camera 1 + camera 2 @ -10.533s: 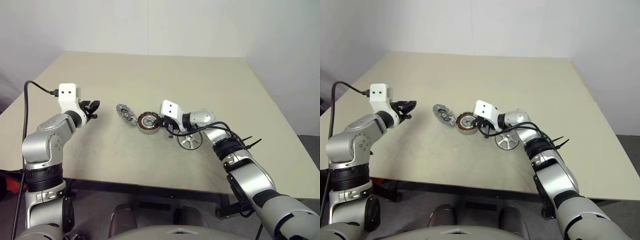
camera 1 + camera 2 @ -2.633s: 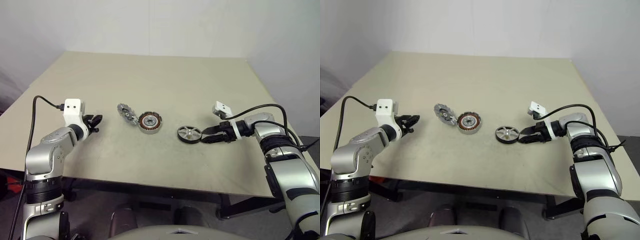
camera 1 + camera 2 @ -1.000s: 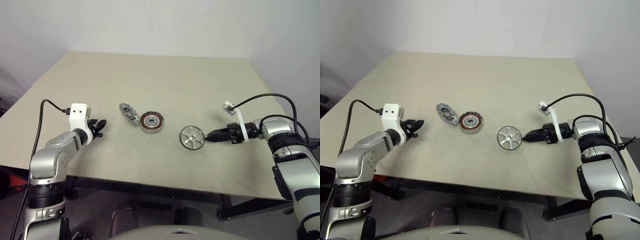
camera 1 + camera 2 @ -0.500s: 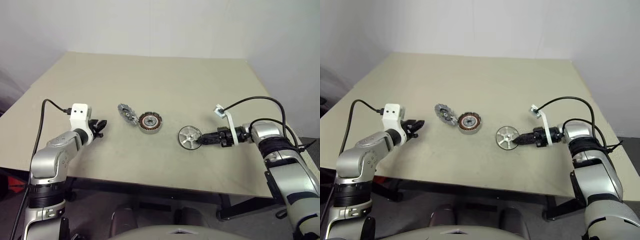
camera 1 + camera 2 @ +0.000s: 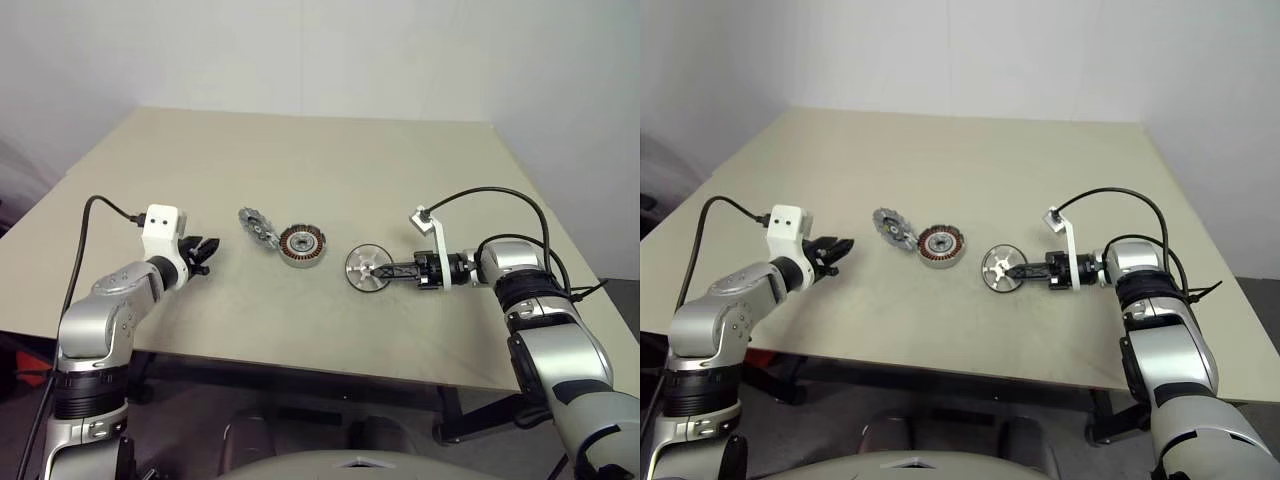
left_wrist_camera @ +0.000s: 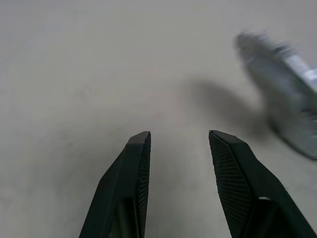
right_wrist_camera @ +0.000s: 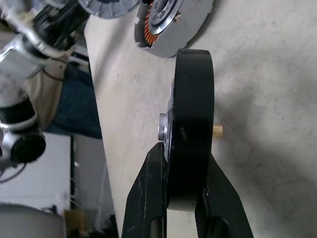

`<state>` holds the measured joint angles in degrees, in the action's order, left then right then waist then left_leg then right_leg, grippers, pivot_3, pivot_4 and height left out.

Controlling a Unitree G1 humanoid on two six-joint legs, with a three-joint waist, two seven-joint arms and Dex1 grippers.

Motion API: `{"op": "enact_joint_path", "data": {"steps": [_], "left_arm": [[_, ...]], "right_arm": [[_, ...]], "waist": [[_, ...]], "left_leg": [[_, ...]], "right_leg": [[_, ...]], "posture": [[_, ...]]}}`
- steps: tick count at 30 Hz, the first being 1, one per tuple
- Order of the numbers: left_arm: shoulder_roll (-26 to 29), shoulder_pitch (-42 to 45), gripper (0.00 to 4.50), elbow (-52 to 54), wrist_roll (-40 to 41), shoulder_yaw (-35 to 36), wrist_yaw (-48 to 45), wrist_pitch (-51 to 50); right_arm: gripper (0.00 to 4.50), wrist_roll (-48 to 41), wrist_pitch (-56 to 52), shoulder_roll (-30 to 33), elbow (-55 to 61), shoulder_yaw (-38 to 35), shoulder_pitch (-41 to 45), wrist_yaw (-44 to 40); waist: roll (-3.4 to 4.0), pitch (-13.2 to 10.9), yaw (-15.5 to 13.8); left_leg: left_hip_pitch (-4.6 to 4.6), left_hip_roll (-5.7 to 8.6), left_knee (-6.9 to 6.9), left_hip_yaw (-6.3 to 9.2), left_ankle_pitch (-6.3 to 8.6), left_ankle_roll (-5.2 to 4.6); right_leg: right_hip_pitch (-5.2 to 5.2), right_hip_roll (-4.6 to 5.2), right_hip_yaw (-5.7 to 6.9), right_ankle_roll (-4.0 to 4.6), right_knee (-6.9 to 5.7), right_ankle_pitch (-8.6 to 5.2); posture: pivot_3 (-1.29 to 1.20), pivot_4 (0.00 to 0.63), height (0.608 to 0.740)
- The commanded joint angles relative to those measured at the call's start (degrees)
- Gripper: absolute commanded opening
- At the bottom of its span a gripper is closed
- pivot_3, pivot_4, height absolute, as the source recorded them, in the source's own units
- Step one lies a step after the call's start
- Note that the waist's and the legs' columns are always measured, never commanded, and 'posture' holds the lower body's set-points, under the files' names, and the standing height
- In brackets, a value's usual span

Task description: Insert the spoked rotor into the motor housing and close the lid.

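The spoked rotor [image 5: 365,269] is a silver wheel held at a slant at the table's middle, its dark rim [image 7: 193,114] facing the right wrist camera. My right gripper [image 5: 387,270] is shut on that rim, one finger [image 7: 148,198] on each face. Just left of it the motor housing [image 5: 301,245] lies flat, its copper windings showing [image 7: 171,20]. The small notched lid [image 5: 255,226] leans by the housing's left side. My left gripper [image 5: 205,250] stands open left of the lid, nothing between its fingers [image 6: 131,168], with the lid [image 6: 282,109] blurred beyond them.
The beige table [image 5: 300,160] stretches far behind the parts and to both sides. A black cable [image 5: 500,205] loops over my right forearm. The table's front edge [image 5: 300,365] runs close below both arms.
My right gripper has moved right to the rotor and shut on its rim. The rotor has tipped from flat to a slant and shifted a little toward the housing. The left arm has moved a little lower.
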<state>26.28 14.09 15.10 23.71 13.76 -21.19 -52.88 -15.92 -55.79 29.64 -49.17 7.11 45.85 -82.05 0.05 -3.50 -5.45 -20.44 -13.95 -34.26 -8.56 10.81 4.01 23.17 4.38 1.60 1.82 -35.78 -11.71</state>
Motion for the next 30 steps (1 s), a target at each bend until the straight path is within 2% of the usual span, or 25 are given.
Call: {"op": "enact_joint_path", "data": {"steps": [1,8,15,22,30], "left_arm": [[1.68,0.81,1.97,2.98,1.56,-0.1,-2.19,0.57],[3.1,-0.08,1.97,5.47,3.96,-1.01,-5.8,0.47],[3.65,-0.81,1.97,8.12,7.49,-1.32,-8.94,0.66],[4.29,-1.85,1.97,9.68,8.61,-0.96,-9.43,0.77],[4.83,-3.4,1.97,11.59,10.54,-0.39,-9.24,0.53]], "right_arm": [[0.39,-3.38,-4.43,-0.92,5.63,-2.24,1.66,1.12],[0.39,-8.6,-12.93,-3.68,7.46,-7.72,4.04,7.22],[0.39,-12.03,-19.43,-11.21,3.67,-17.11,9.03,20.83],[0.39,-13.36,-20.38,-18.54,3.83,-23.43,10.27,33.91],[0.39,-13.97,-15.43,-21.33,2.04,-26.22,10.79,40.25]], "waist": [[0.02,-0.01,0.02],[0.04,-0.02,-0.15],[0.05,-0.02,-0.15],[0.07,-0.03,-0.14],[0.08,-0.03,-0.14]], "left_leg": [[0.0,-0.01,0.02,0.0,-0.01,0.01],[-0.25,-0.01,0.13,0.0,-0.02,0.04],[-0.65,-0.03,0.17,0.0,-0.18,0.32],[-0.63,-0.02,0.2,0.0,-0.26,0.46],[-0.63,-0.01,0.27,0.0,-0.31,0.57]], "right_leg": [[0.02,0.0,0.0,-0.01,0.0,0.0],[0.2,-0.01,0.04,0.01,0.1,0.01],[0.73,-0.03,0.03,0.02,-0.07,0.01],[0.76,-0.02,0.01,0.01,-0.11,0.01],[0.77,-0.02,0.01,0.01,-0.08,0.01]], "posture": [[0.0,0.0,0.74],[0.0,0.0,0.74],[0.0,0.0,0.74],[0.0,0.0,0.74],[0.0,0.0,0.74]]}}
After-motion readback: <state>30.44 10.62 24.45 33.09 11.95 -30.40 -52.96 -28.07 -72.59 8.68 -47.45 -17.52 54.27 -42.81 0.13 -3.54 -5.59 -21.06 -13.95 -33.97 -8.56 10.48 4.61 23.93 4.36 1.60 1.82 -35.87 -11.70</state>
